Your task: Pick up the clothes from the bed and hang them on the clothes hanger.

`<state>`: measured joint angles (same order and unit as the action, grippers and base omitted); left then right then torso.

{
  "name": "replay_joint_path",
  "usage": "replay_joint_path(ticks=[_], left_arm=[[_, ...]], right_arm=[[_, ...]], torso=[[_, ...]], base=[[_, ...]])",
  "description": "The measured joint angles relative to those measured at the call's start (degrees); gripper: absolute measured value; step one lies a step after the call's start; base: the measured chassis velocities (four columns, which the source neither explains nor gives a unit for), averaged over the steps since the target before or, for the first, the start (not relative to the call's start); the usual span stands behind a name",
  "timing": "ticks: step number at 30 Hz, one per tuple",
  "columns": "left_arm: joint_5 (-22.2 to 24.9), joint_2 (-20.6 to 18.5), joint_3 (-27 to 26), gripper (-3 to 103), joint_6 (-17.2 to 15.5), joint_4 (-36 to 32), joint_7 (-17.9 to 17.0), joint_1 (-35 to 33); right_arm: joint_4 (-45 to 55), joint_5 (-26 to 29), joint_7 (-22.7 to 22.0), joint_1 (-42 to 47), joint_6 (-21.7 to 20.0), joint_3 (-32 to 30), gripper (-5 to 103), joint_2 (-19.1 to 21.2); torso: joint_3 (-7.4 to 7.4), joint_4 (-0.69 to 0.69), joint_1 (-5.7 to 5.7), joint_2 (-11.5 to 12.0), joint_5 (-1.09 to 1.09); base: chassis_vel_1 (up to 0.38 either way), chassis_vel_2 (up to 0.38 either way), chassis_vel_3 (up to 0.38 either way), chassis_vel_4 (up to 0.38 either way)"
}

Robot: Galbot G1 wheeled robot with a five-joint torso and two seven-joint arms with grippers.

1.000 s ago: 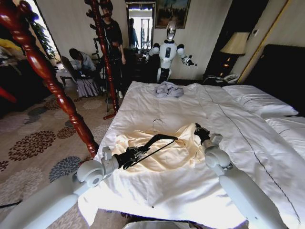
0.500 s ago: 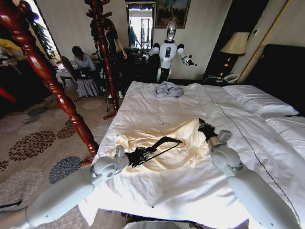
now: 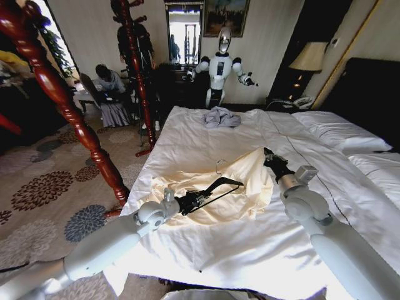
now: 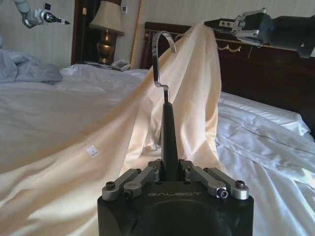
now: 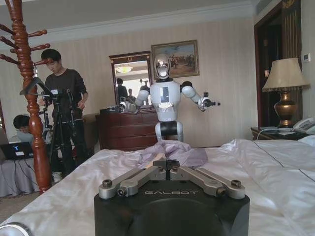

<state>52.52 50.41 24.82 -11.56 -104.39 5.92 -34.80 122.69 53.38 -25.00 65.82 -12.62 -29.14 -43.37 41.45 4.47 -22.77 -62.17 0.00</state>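
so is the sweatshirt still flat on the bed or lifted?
Partly lifted: right gripper holds one edge of the sweatshirt up in a peak; the rest lies on the bed.

Clothes (image 3: 215, 187) lie centre frame on the bed (image 3: 262, 244); clothes hanger (image 3: 212, 187) over them; grey garment (image 3: 221, 117) behind; coat stand (image 3: 56, 87) upper left.

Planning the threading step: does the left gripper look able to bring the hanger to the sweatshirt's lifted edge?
Probably yes: left gripper holds hanger over sweatshirt; right gripper lifts the edge, nothing between.

Soft matt cream cloth sweatshirt (image 3: 219, 187), shiny wire hanger hook (image 4: 160, 59), smooth white sheets (image 3: 250, 244)
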Motion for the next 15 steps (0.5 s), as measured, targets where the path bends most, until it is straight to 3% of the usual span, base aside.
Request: replay_joint_path(ticks=[15], left_arm=[[-0.45, 6.37, 2.2, 16, 0.37, 6.43, -0.2, 1.82]], right_arm=[[4.75, 1.93, -1.28, 4.11, -1.35, -0.44, 0, -1.42]], torso=[[0.0, -0.01, 0.0, 0.0, 0.01]], base=[[0.0, 0.0, 0.0, 0.0]])
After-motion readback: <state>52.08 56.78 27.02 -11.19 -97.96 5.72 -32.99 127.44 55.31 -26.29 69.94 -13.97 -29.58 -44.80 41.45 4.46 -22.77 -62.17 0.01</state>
